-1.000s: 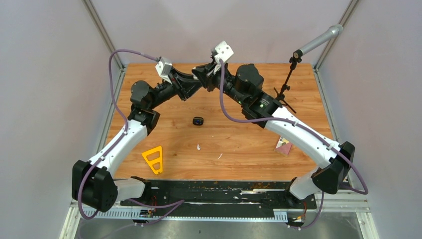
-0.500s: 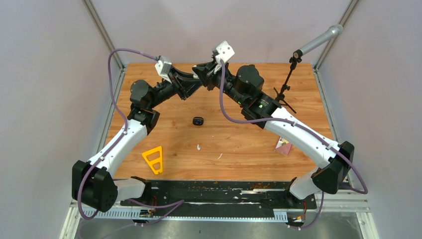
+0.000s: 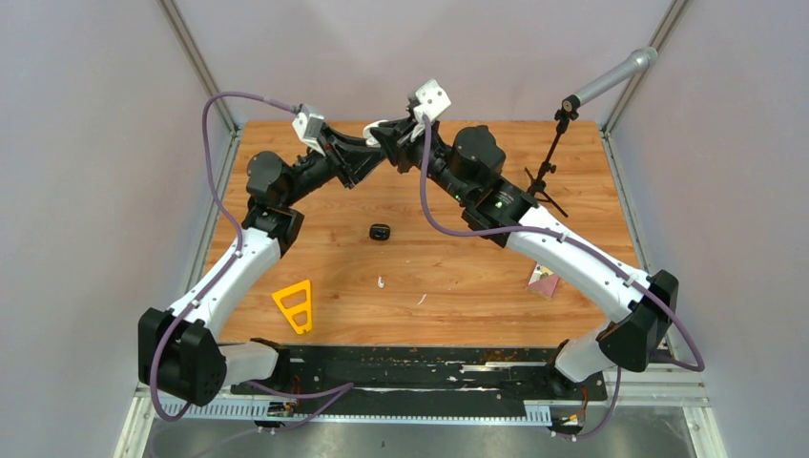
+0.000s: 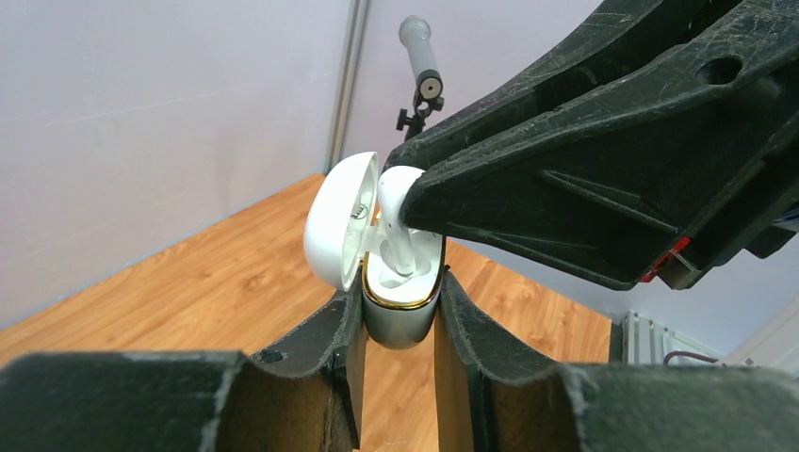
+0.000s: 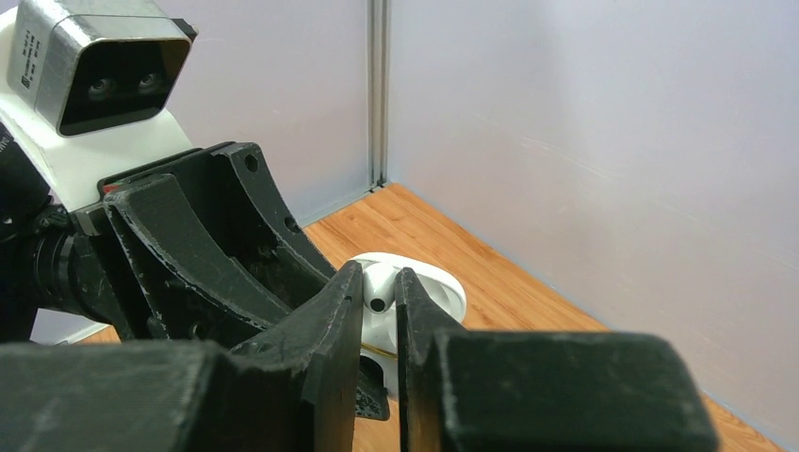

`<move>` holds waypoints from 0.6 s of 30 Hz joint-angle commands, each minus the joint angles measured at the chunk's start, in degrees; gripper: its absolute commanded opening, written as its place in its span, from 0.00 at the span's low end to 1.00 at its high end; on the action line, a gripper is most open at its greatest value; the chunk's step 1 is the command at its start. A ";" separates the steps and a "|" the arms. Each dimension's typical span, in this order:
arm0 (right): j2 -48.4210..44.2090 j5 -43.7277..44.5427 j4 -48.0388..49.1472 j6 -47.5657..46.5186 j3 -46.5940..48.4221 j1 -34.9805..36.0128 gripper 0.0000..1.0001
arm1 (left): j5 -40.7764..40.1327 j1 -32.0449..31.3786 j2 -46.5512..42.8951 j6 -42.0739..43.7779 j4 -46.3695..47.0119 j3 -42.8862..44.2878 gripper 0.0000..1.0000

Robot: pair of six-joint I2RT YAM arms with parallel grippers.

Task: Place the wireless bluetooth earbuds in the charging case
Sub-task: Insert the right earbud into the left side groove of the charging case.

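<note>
My left gripper [image 4: 398,294] is shut on the body of a white charging case [image 4: 400,315] and holds it upright above the table, lid [image 4: 339,221] open. My right gripper [image 5: 380,284] is shut on a white earbud [image 5: 375,294] and holds it at the case's mouth, its stem [image 4: 403,252] down in a socket. In the top view the two grippers, left [image 3: 366,158] and right [image 3: 383,136], meet near the table's far edge. Another white earbud [image 3: 382,282] lies on the table. A black case [image 3: 380,232] sits mid-table. No black earbuds show.
A yellow triangular piece [image 3: 294,306] lies at the near left. A thin white sliver [image 3: 421,299] lies near the middle front. A small card [image 3: 544,280] lies at the right under the right arm. A microphone stand [image 3: 550,167] stands at the far right.
Both grippers have barely moved, still together. The white case now shows between them in the top view.
</note>
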 commanded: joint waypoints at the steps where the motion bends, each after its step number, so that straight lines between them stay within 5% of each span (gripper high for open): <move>1: -0.60 -0.13 2.35 0.71 -0.51 0.47 0.00 | 0.25 0.19 -0.46 -0.70 2.77 2.97 0.00; 18: 0.93 -0.42 5.34 2.12 0.06 0.64 0.00 | 0.70 0.16 -0.43 -0.68 2.25 3.38 0.00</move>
